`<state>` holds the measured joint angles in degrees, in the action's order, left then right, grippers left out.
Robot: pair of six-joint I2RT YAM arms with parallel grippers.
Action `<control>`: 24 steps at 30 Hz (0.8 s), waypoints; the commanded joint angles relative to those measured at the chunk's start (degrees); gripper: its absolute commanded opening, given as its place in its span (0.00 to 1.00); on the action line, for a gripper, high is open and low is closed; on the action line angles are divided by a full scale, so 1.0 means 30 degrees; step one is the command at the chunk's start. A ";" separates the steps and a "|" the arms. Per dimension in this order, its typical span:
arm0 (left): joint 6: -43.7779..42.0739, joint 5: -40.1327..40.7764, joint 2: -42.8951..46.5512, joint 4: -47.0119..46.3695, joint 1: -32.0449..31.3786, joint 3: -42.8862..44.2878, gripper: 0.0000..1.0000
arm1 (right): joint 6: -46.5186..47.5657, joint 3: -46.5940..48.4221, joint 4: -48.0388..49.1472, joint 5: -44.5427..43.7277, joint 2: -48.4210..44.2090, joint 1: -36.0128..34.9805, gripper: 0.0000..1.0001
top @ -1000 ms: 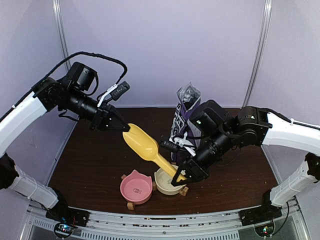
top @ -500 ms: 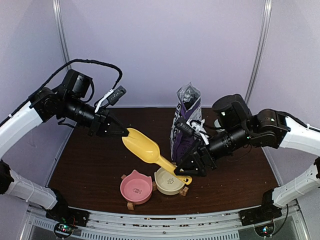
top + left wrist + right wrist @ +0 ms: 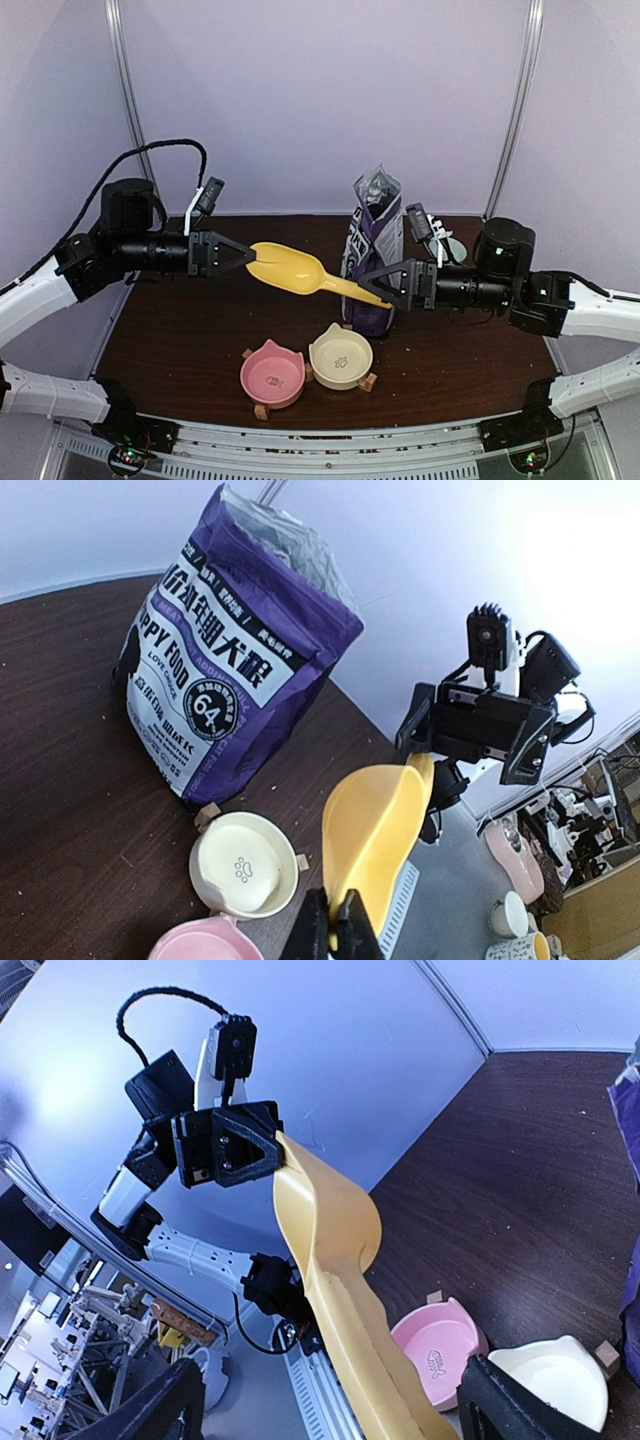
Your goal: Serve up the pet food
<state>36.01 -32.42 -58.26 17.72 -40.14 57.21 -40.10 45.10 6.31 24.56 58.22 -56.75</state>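
Note:
The yellow scoop (image 3: 290, 268) hangs level above the table, empty. My left gripper (image 3: 245, 257) is shut on the rim of its bowl end, seen up close in the left wrist view as the scoop (image 3: 385, 820) pinched by the gripper (image 3: 335, 920). My right gripper (image 3: 385, 288) is open around the handle end. In the right wrist view the handle (image 3: 370, 1360) runs between the spread fingers (image 3: 150, 1410) with gaps on both sides. The purple bag (image 3: 372, 250) stands open behind the scoop. The pet food is hidden from all views.
A pink bowl (image 3: 272, 374) and a cream bowl (image 3: 340, 356), both empty, sit on small wooden blocks near the table's front edge. The bag (image 3: 230, 670) stands just behind the cream bowl (image 3: 243, 865). Crumbs dot the dark table (image 3: 190, 330).
My right gripper has opened off the scoop handle. The scoop has risen from a tilt over the cream bowl to level, and my right gripper has moved higher.

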 commanded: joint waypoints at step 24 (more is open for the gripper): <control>0.3529 -0.0245 0.1571 -0.4821 -0.0037 -0.1141 0.00 | -0.2397 -0.0554 0.5212 0.1710 0.0955 0.0392 0.87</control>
<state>45.47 -32.40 -52.47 7.31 -40.14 53.56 -46.72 42.54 19.16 26.22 60.86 -55.83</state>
